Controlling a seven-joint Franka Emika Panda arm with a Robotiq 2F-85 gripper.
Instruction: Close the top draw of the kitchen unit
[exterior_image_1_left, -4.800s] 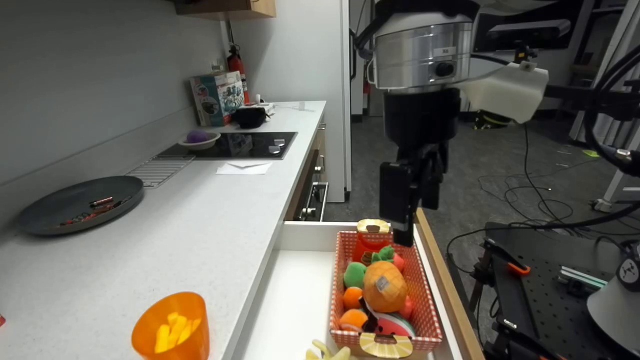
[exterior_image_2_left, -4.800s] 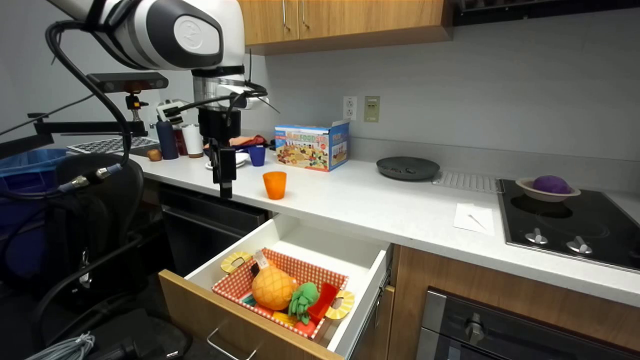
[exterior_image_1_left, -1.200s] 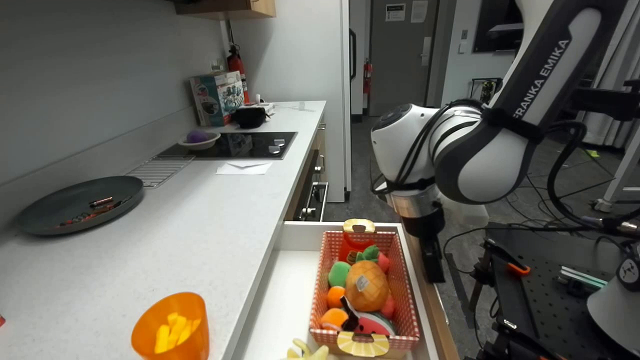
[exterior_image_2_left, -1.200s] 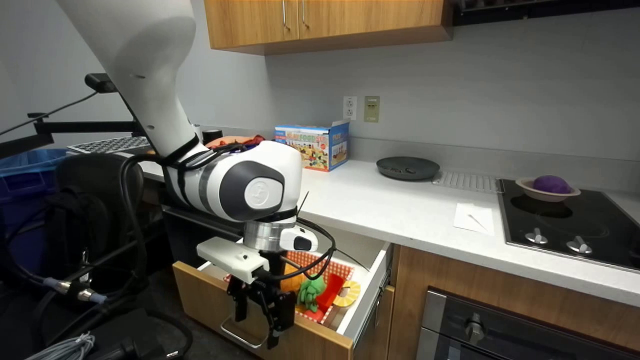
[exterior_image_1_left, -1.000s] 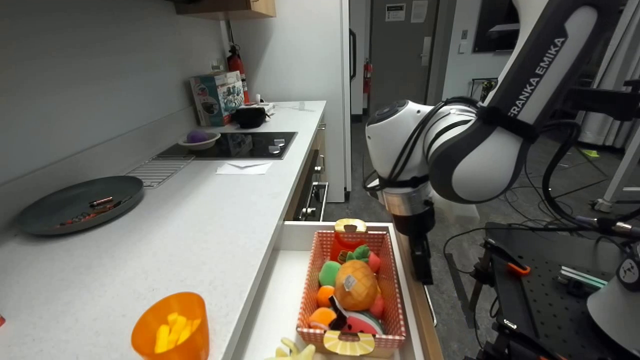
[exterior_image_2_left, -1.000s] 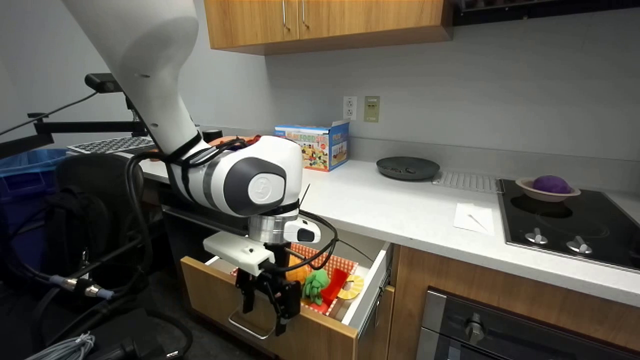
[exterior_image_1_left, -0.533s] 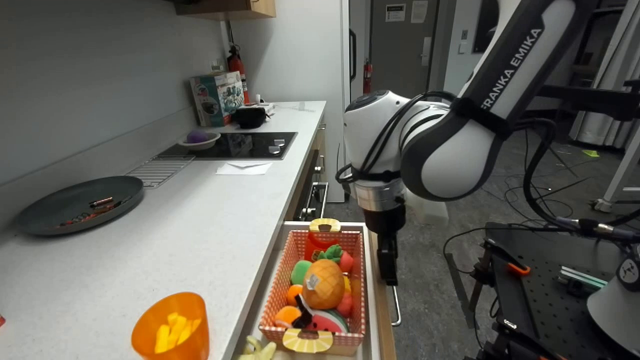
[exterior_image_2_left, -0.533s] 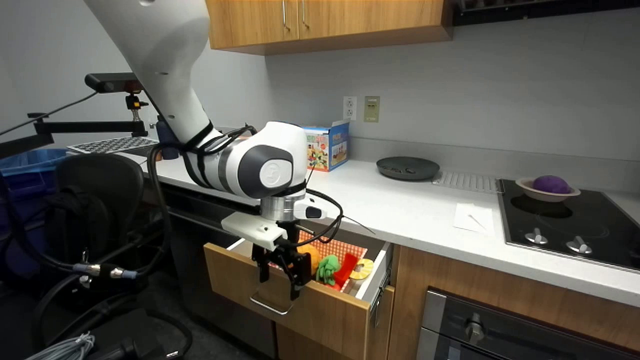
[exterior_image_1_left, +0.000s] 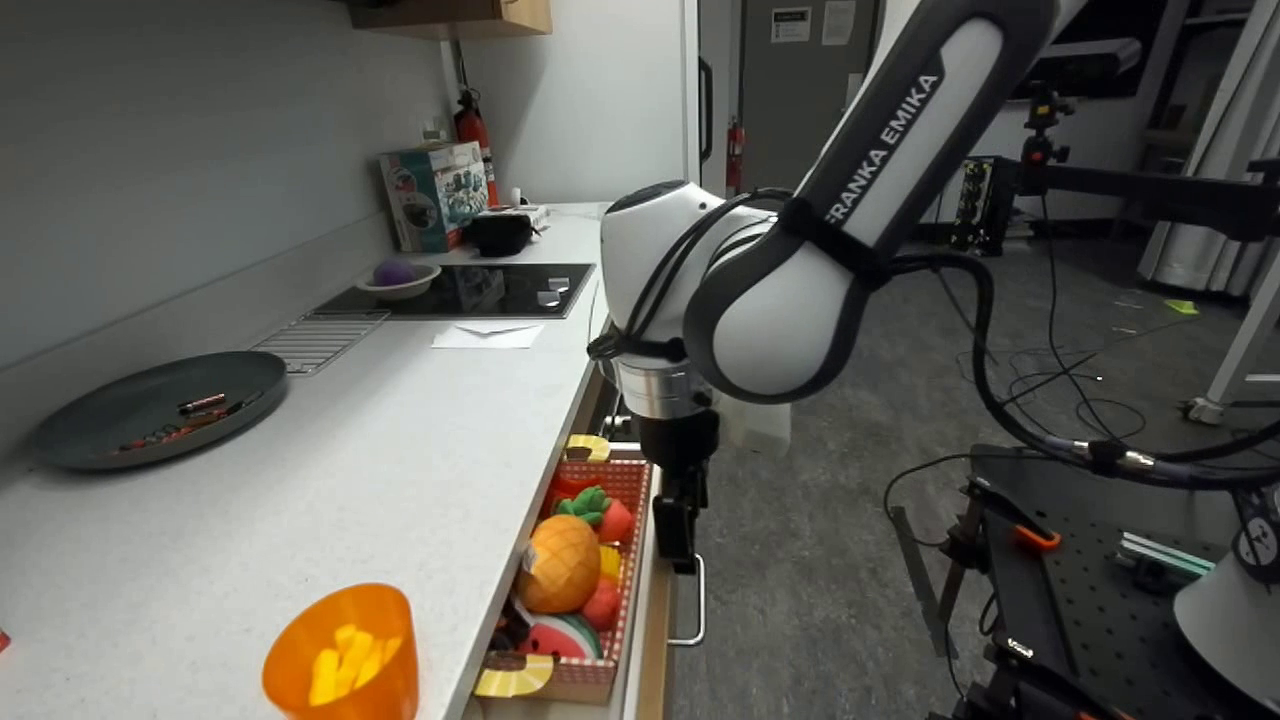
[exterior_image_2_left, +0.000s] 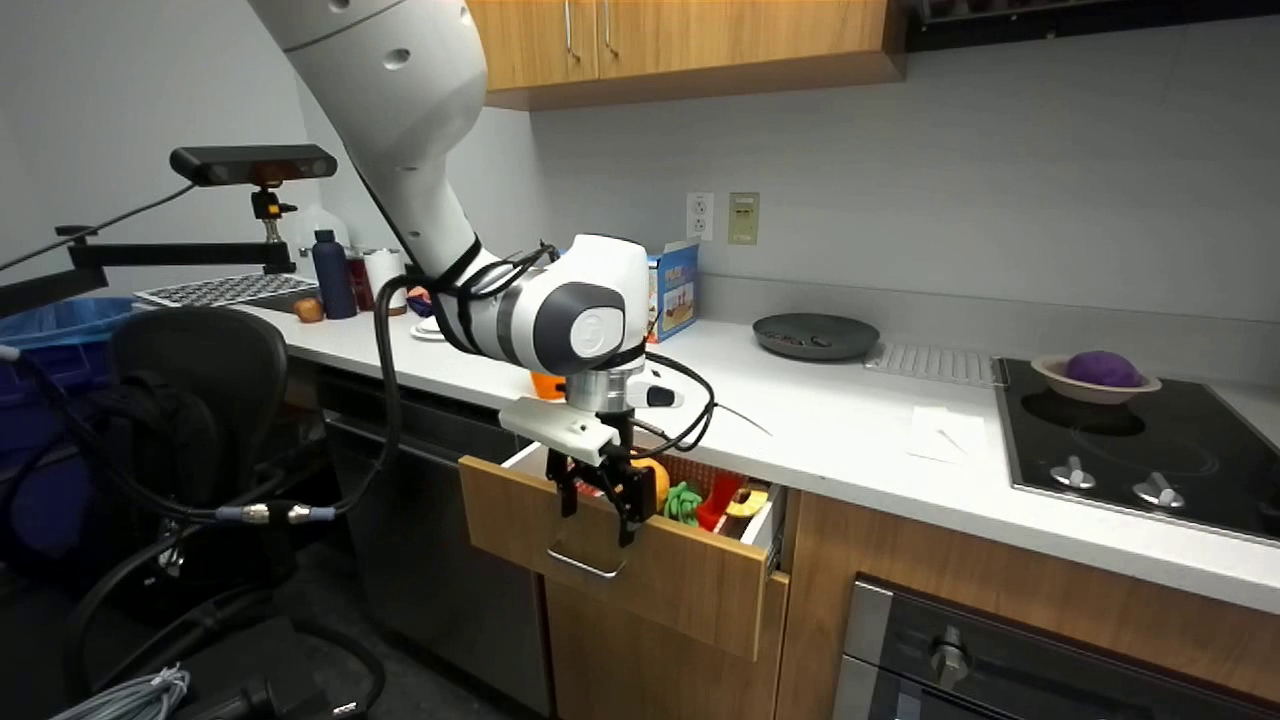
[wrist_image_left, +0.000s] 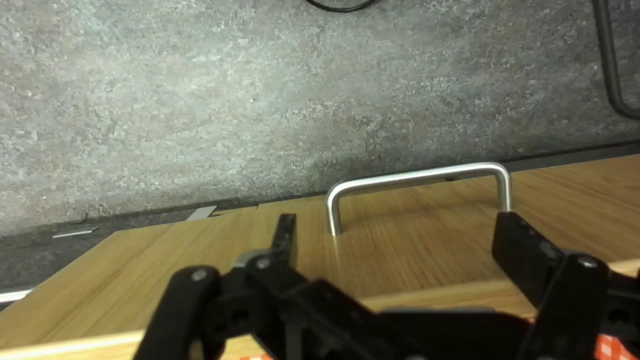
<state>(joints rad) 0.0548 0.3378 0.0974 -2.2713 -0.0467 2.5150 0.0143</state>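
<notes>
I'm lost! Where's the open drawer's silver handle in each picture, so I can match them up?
In an exterior view: silver handle low, just right of centre.
In an exterior view: silver handle low, slightly left of centre.
In the wrist view: silver handle right of centre, near mid-height.
Shared landmark: the light-brown drawer front that bears the silver handle.

Drawer: near end cut off by lower edge in an exterior view. Basket inside: wall side hidden by the edge of the counter. Wrist view: near parts of claw blurred, cropped at bottom; one foot of the handle behind a finger. Claw touching drawer front? Cannot tell. In an exterior view, pineapple mostly behind claw; cup and blue box partly behind the arm. Bits in pan too small to name. Red thing, left edge: sliver only.
</notes>
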